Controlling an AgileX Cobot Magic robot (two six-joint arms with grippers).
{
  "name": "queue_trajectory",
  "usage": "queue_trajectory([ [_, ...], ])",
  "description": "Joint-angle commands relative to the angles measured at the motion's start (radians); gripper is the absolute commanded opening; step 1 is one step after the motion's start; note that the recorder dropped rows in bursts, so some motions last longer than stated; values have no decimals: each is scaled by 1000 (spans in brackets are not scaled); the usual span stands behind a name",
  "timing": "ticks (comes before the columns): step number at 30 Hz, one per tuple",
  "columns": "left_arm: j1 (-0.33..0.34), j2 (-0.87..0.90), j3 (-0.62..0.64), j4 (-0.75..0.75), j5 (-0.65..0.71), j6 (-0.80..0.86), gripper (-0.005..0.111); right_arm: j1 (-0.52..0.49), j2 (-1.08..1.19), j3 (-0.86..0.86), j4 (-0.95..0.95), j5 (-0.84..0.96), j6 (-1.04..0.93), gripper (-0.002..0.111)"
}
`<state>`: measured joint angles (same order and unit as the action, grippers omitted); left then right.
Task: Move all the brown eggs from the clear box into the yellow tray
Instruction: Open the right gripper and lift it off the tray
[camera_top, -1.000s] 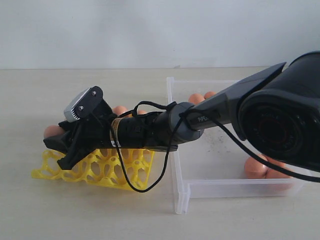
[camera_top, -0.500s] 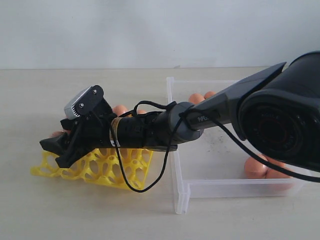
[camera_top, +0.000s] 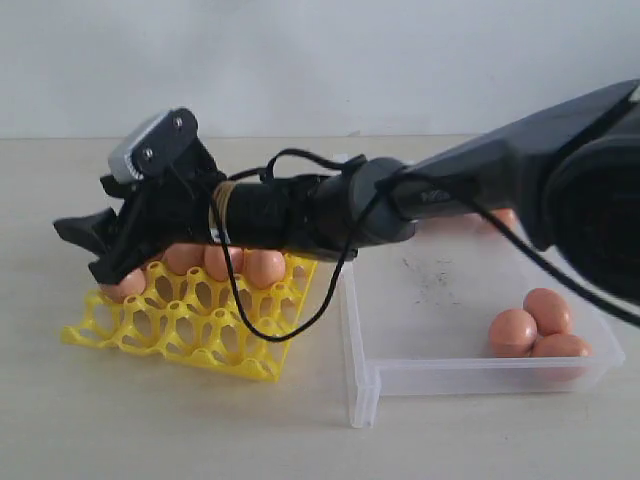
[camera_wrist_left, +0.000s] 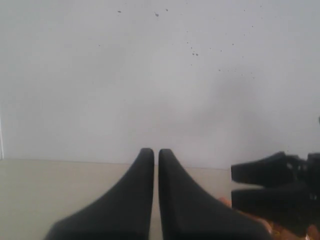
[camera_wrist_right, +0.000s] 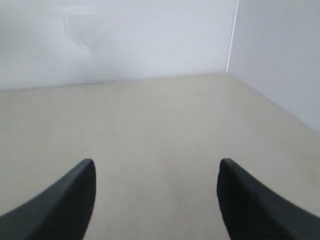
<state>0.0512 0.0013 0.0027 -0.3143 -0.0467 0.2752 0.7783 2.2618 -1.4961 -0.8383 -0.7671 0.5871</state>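
A: Right hand (camera_top: 90, 248), what state?
B: Wide apart and empty. Its wrist view shows the two fingers (camera_wrist_right: 70, 200) far from each other, with only bare desk (camera_wrist_right: 160, 125) between them.

A: Where is it against the tray?
B: It hangs over the far left corner of the yellow tray (camera_top: 200, 335), tips pointing left past the tray's edge. The arm (camera_top: 330, 215) reaches in from the right, crossing above the box wall.

A: Eggs in the tray?
B: Four eggs (camera_top: 222, 262) show along the tray's far side, below the arm and hand. The leftmost egg (camera_top: 125, 286) sits right under the lower finger. Touching or not, can't tell.

A: And the box?
B: The clear box (camera_top: 420, 378) is on the desk just right of the tray. Three eggs (camera_top: 513, 332) are bunched in its near right corner, touching each other, well apart from the right hand. There's an orange bit behind the arm at the far side, too hidden to count.

A: Left hand?
B: Left hand (camera_wrist_left: 156, 152) has its fingers pressed together with nothing between them, aimed at the white wall (camera_wrist_left: 160, 75).
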Motion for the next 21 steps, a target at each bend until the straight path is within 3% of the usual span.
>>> queue_trajectory([
  [1,-4,-1,-3,-5,-6,3,4,-1,-131,-2,-163,-22,63,54],
  [7,-4,-1,-3,-5,-6,3,4,-1,-232,-2,-439,-20,151,0],
  [10,-4,-1,-3,-5,-6,3,4,-1,-258,-2,-540,-22,241,0],
  [14,-4,-1,-3,-5,-6,3,4,-1,-284,-2,-906,-6,393,0],
  [16,-4,-1,-3,-5,-6,3,4,-3,-298,34,-906,71,428,0],
  [18,-4,-1,-3,-5,-6,3,4,-3,-328,75,-906,207,423,0],
  [21,-4,-1,-3,-5,-6,3,4,-3,-383,172,-906,613,416,0],
])
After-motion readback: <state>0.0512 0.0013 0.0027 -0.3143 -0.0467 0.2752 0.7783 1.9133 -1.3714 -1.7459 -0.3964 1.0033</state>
